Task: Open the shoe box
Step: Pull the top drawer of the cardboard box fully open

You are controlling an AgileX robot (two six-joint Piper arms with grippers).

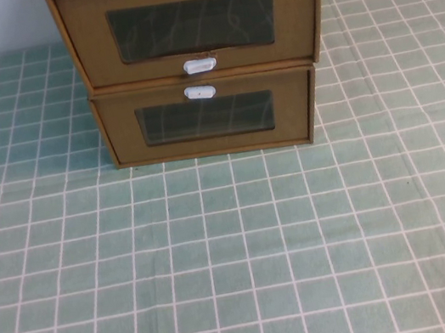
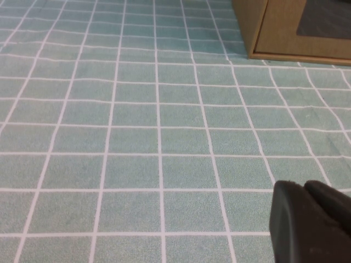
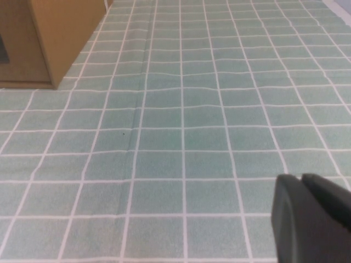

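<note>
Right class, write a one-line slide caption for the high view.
Two closed brown cardboard shoe boxes stacked on green checked cloth; left gripper and right gripper hover shut over the cloth, short of them.

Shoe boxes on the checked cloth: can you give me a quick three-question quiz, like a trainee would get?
1. True or false: the upper shoe box and lower shoe box both have their fronts shut.
2. How many white handles show? A one, B two, C three.
3. Fill in: the left gripper and right gripper, both shut, sit low over the checked cloth, apart from the boxes, holding ___.
Key: 1 true; 2 B; 3 nothing.
</note>
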